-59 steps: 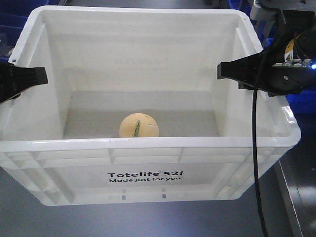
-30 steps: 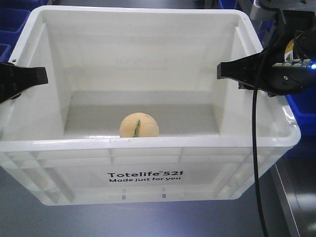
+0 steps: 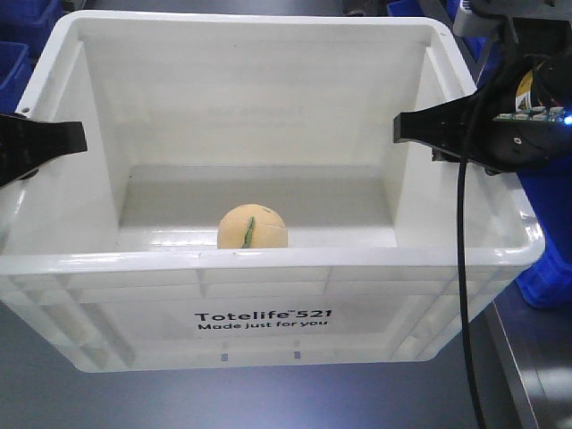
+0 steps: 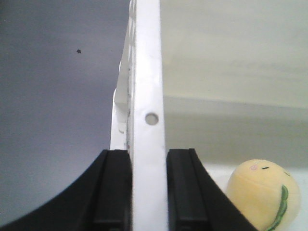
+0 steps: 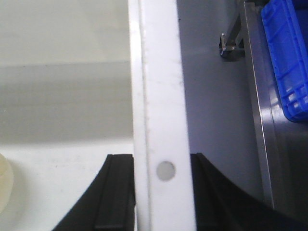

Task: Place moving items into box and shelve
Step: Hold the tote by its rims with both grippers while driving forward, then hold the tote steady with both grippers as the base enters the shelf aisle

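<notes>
Your white ribbed box (image 3: 268, 304), printed "Totelife 521", holds one round, pale orange-yellow plush toy (image 3: 252, 227) with a green stripe. The toy lies on the box floor close to the front wall. Your left hand (image 4: 148, 161) is clamped over the left rim, one finger inside and one outside. Your right hand (image 5: 163, 163) grips the right rim likewise.

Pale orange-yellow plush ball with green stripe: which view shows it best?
Exterior front-facing: the pale orange-yellow plush ball sits mostly visible inside the white plastic crate. Left wrist crops it at the frame corner; right wrist shows only a pale sliver.
</notes>
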